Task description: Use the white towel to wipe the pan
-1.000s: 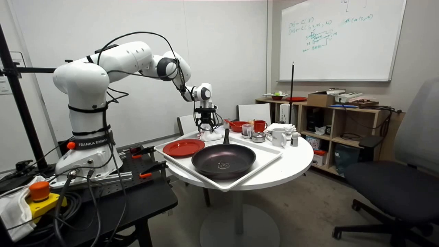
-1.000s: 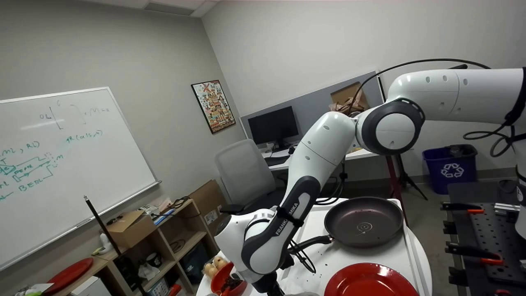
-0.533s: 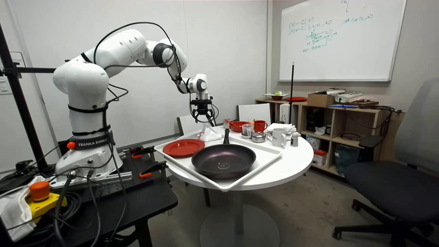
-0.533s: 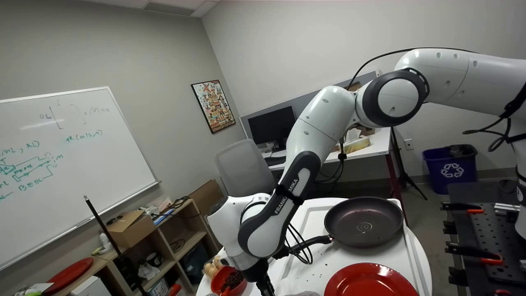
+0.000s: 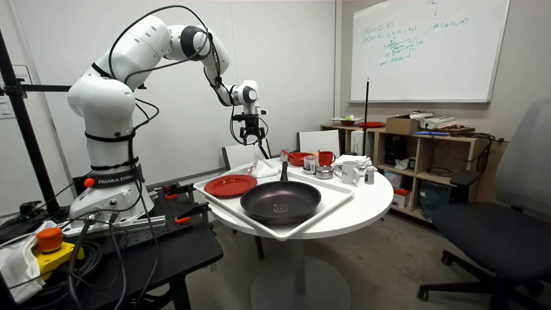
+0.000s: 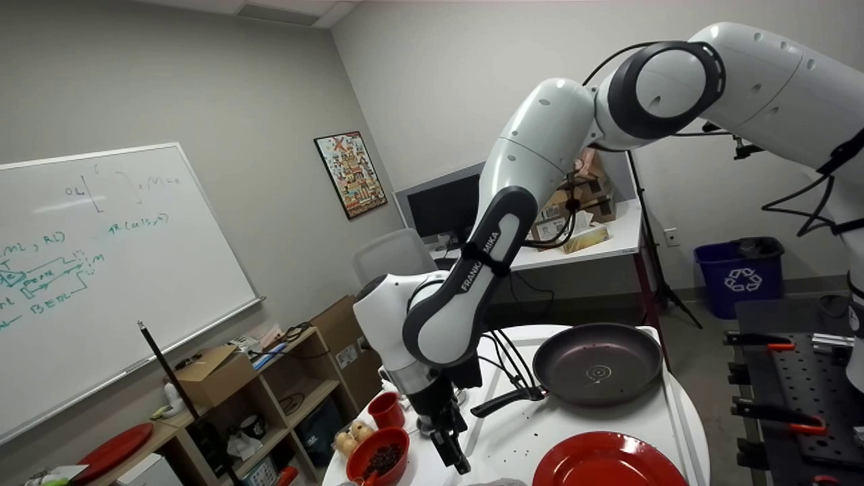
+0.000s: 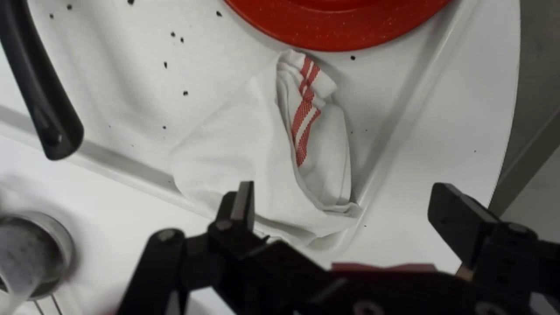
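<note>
Below end effector (w/ gap), wht towel, rumpled

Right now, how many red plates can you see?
2. One red plate is on the white tray, near the pan; another red plate sits on the wooden shelf. More could be hidden.
</note>
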